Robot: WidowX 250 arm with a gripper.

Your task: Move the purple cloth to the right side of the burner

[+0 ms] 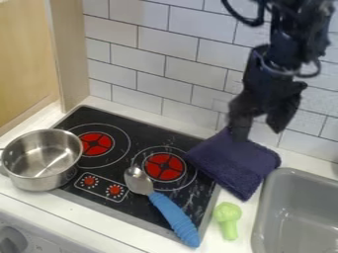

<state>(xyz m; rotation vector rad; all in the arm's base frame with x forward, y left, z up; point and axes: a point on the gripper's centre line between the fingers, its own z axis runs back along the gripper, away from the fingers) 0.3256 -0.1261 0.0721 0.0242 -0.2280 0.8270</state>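
My gripper [261, 127] hangs at the upper right in front of the tiled wall, its two fingers apart with a gap between them. Below it lies the purple cloth [232, 162], folded, partly over the stove's right edge and partly on the counter between stove and sink. One finger overlaps the cloth's back part in the view; whether it touches, I cannot tell. The right burner [164, 167], red with a black cross, is just left of the cloth.
A steel pot [41, 163] stands at the stove's left edge. A spoon with a blue handle [173, 215] lies across the stove's front right. A green toy vegetable [228, 217] sits on the counter in front of the cloth, beside the grey sink [269, 210].
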